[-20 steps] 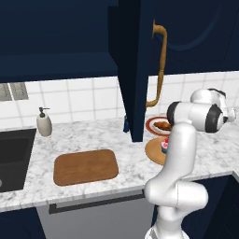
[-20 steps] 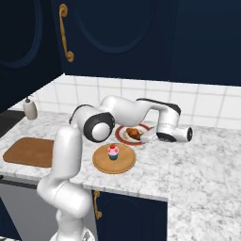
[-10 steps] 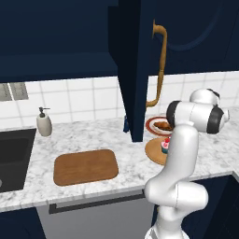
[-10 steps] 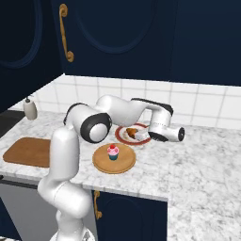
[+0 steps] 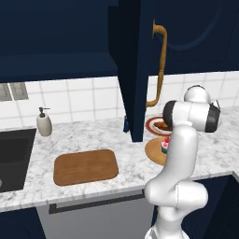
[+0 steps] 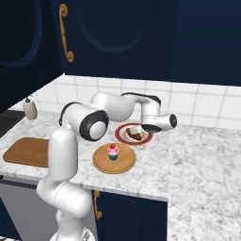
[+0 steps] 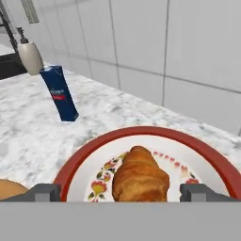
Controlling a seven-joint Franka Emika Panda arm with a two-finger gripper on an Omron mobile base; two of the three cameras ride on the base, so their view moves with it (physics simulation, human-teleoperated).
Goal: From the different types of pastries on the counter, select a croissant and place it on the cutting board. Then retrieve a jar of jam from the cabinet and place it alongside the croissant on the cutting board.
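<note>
The golden-brown croissant (image 7: pixel 140 176) lies on a red-rimmed patterned plate (image 7: pixel 141 132) on the marble counter (image 7: pixel 33 136). My gripper (image 7: pixel 121 193) is open, low over the plate, with one fingertip on each side of the croissant. From the right base, the hand hovers right beside the croissant (image 6: pixel 135 135). The pink-frosted cupcake (image 6: pixel 113 151) stands on a round wooden plate (image 6: pixel 123 164) in front of it. The brown cutting board (image 5: pixel 85 165) lies bare at the left. The navy cabinet door (image 5: pixel 135 70) with its brass handle (image 5: pixel 161 65) stands open. The jam jar is out of view.
A blue carton (image 7: pixel 60 93) stands on the counter left of the plate, with a beige soap dispenser (image 7: pixel 29 55) further off by the tiled wall. A dark sink (image 5: pixel 11 156) sits left of the cutting board (image 6: pixel 26 151). The open door hangs over the counter beside the arm.
The hand has slid left over the counter toward the red-rimmed plate and now sits closer to the croissant. Nothing else has moved.
</note>
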